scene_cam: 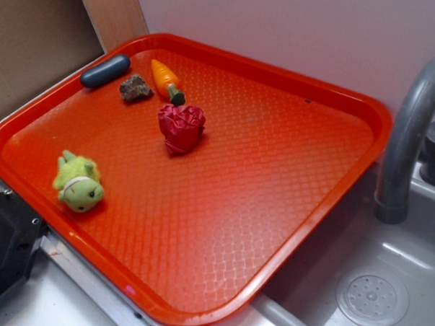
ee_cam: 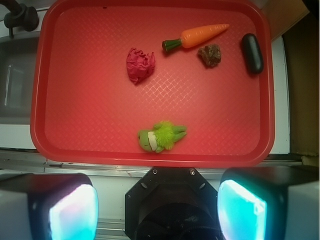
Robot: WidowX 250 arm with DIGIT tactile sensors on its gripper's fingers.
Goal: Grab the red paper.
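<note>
Tray [scene_cam: 287, 231] orange-red, raised rim all round, sits partly over a grey sink [scene_cam: 385, 286]; faucet [scene_cam: 410, 135] rises just past the tray's right edge in the exterior view. Pale wall close behind the far rim.

Red paper [scene_cam: 181, 127] [ee_cam: 140, 65]: crumpled crimson wad, lying on the tray floor in the far half, apart from everything else. Nearest neighbour is the carrot [scene_cam: 167, 80] [ee_cam: 197, 36], green end pointing toward the wad, a small gap between. Brown rock [scene_cam: 135, 88] [ee_cam: 209, 54] beside the carrot; dark blue oblong [scene_cam: 105, 70] [ee_cam: 252, 52] near the rim corner beyond it. Green plush [scene_cam: 78, 182] [ee_cam: 160, 136] lies well apart, close to the near rim.

Open tray floor on the faucet side of the wad, wide and bare. No rim near the wad.

Hand [ee_cam: 158, 210]: wrist view shows 2 fingers [ee_cam: 65, 210] spread wide apart at the bottom of frame, nothing between them, outside the tray's near rim and high above it. Hand not seen in the exterior view.
</note>
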